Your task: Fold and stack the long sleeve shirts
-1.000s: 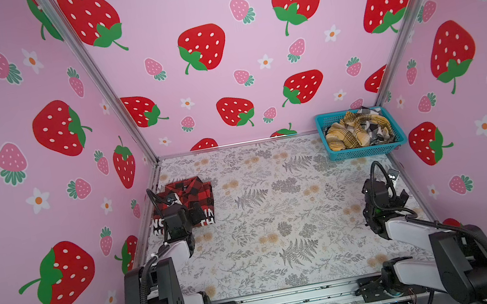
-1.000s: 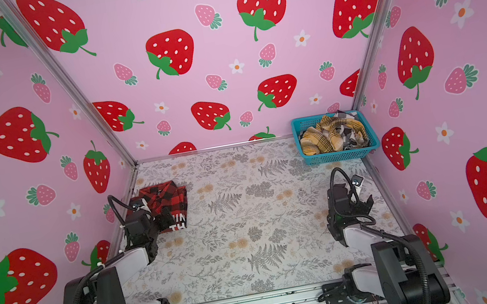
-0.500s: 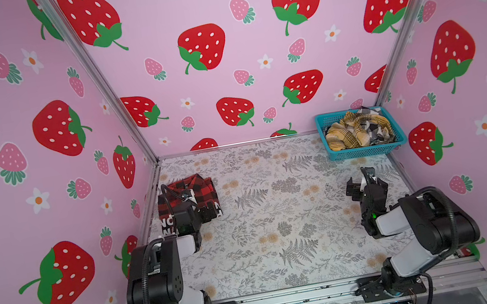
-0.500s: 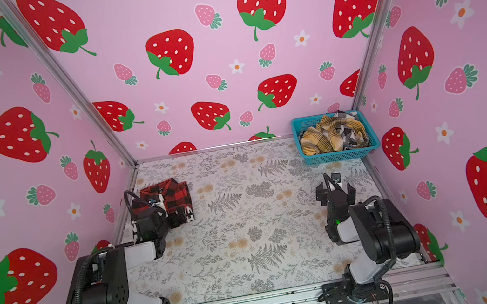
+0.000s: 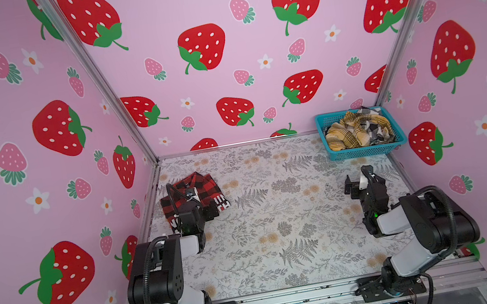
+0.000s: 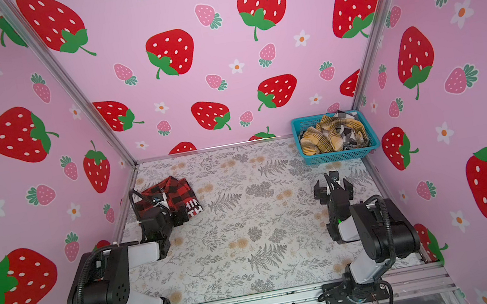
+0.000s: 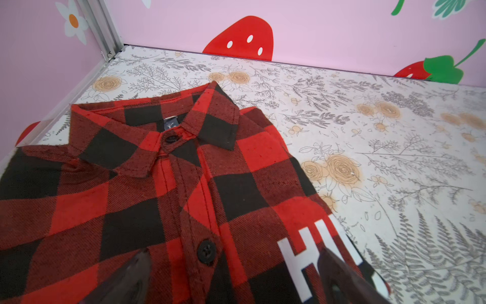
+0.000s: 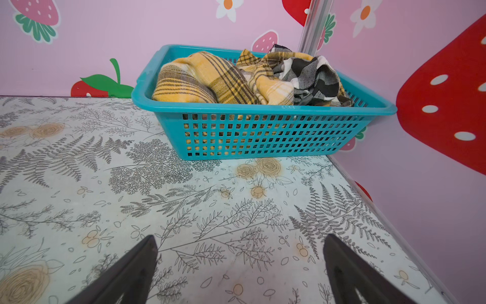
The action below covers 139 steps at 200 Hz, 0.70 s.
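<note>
White "H" lettering on the red-and-black shirt (image 7: 118, 210).
My left pincer (image 7: 234, 263) gapes wide above it, holding nothing; my right pincer (image 8: 240, 238), well apart from it, is equally wide, empty.

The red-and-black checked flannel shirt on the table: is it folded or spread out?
Folded. The red-and-black checked flannel shirt lies as a compact bundle, collar on top, with no sleeves spread out.

Bright, even, nearly shadowless light; sharp frames; wide-angle bending at edges.
</note>
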{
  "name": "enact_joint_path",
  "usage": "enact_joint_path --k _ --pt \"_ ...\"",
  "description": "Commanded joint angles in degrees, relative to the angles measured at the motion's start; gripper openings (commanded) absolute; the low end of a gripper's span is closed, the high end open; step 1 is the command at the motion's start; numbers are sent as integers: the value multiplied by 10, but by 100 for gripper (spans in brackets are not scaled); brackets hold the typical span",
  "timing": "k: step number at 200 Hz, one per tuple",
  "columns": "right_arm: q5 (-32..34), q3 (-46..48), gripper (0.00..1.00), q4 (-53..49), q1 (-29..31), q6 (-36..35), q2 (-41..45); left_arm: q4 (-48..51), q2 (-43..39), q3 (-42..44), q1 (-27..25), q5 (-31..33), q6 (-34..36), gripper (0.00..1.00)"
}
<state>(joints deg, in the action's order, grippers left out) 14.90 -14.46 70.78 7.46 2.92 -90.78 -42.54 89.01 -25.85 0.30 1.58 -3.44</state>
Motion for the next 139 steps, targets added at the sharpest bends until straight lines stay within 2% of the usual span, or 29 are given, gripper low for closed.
enact_joint_path --k 1,139 --pt "-4 0 100 23 -1 -8 7 -13 -2 -2 -1 20 14 99" --pt "-4 -4 100 21 -1 -8 6 -9 -1 -4 0 18 14 99"
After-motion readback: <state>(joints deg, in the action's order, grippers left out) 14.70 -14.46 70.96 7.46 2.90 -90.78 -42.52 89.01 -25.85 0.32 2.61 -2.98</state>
